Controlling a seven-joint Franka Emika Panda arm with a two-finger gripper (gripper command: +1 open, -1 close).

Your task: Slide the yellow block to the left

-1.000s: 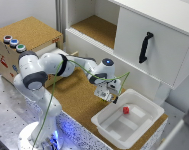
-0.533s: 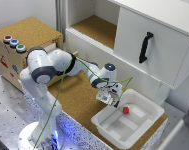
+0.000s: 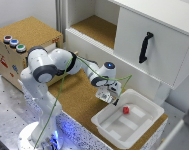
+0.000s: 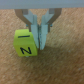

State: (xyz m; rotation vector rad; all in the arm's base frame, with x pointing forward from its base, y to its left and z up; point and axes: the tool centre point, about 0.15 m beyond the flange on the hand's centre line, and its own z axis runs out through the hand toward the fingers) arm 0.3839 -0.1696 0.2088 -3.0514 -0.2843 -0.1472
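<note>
In the wrist view the yellow block (image 4: 26,42), marked with a black letter, lies on the cork surface. My gripper (image 4: 40,44) is a little above the surface with its fingers (image 4: 46,29) close together. Their tips show beside the block in that view and the block is not between them. In the exterior view the gripper (image 3: 108,96) is low over the cork board, next to the white tray. The block is hidden there behind the hand.
A white tray (image 3: 110,126) holding a small red object (image 3: 126,109) sits at the exterior view's right of the gripper. A white cabinet (image 3: 144,30) with a black handle (image 3: 145,46) stands behind. A wooden box with buttons (image 3: 24,37) stands at the left.
The arm has moved lower. The gripper has come down closer to the cork surface beside the tray.
</note>
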